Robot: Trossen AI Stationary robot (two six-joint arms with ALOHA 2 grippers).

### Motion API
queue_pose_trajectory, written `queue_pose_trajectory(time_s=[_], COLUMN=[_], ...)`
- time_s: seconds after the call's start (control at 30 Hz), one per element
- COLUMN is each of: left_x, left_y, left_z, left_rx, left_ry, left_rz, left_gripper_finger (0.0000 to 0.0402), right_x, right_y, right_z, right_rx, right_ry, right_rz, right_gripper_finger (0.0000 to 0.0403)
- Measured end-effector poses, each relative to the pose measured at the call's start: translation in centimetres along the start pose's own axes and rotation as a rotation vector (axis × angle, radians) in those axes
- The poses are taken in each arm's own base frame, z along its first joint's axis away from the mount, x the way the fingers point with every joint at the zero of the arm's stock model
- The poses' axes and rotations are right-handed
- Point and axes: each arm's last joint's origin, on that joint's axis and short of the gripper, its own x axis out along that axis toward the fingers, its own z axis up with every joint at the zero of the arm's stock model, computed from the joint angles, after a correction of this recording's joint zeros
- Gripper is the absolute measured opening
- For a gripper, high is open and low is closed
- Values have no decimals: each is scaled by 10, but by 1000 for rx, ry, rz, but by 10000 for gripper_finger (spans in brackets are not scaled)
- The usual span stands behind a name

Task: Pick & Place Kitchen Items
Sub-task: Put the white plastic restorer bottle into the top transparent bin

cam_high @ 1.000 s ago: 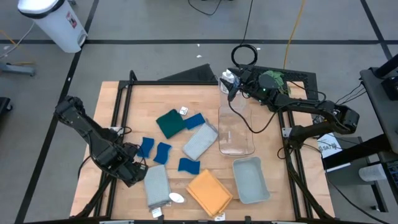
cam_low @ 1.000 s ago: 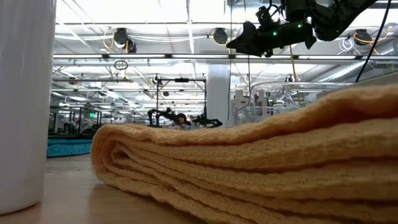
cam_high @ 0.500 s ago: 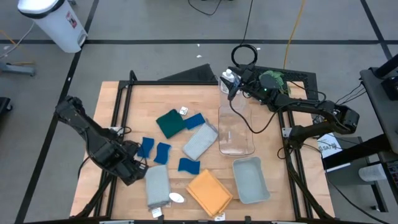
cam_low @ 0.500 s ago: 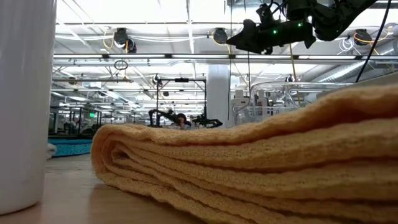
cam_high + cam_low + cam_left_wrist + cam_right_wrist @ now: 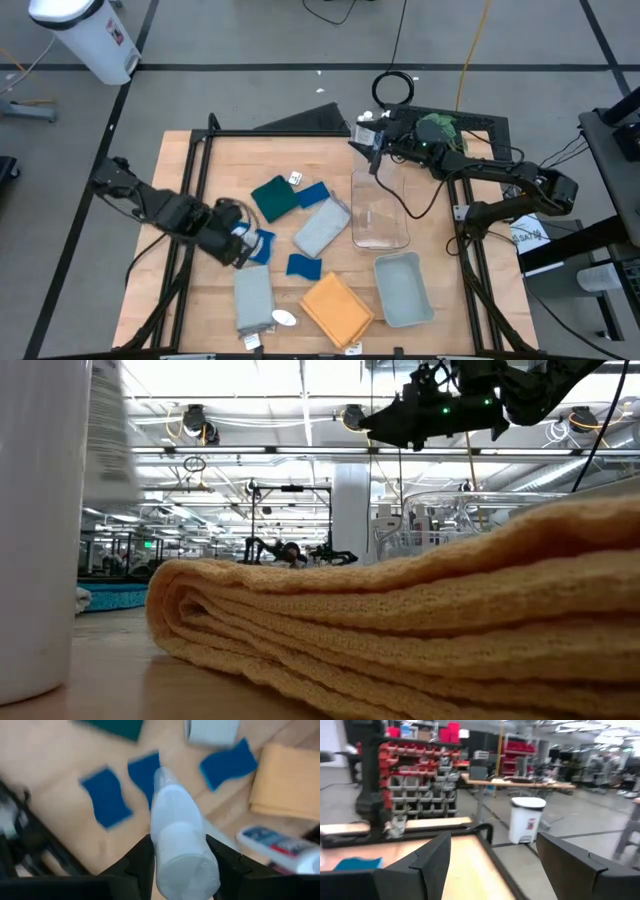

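Four cloths lay on the wooden table: two grey, one teal, one orange. Three sponges showed clearly, with another partly hidden under the left gripper, which was clamped narrow on a white bottle above them. A second bottle lay beside the nearer grey cloth. The right gripper hung spread wide and empty over the bin's far end. Grey floor surrounded the table

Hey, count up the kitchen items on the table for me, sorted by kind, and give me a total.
Bottles: 4
Sponges: 4
Cloths: 4 (1 teal, 2 grey, 1 orange)
Total: 12
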Motion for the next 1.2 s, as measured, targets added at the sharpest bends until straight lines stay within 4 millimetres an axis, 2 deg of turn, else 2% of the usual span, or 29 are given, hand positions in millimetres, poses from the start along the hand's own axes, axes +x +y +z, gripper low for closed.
queue_pose_trajectory(time_s=[0.2, 0.33, 0.43, 0.57, 0.83, 0.97, 1.2], left_x=[22, 33, 33, 17, -17, -20, -19], left_y=[-18, -36, -47, -59, -70, -75, -78], left_z=[43, 73, 91, 110, 124, 128, 135], left_rx=[206, 359, 476, 595, 744, 792, 852], left_ry=[-2, -19, -52, -131, -299, -360, -402], left_rz=[86, 67, 71, 45, -25, -52, -67], left_gripper_finger=[140, 139, 139, 139, 139, 139, 139], right_x=[2, 3, 4, 2, 0, 9, 30], right_y=[17, 36, 54, 76, 103, 111, 126], right_z=[-4, -9, -11, -12, -8, -17, -42], right_rx=[36, 7, -21, -45, -37, -24, 17], right_ry=[48, 108, 129, 150, 129, 142, 121], right_rz=[131, 206, 276, 361, 442, 379, 397], right_gripper_finger=[265, 265, 265, 265, 265, 265, 265])
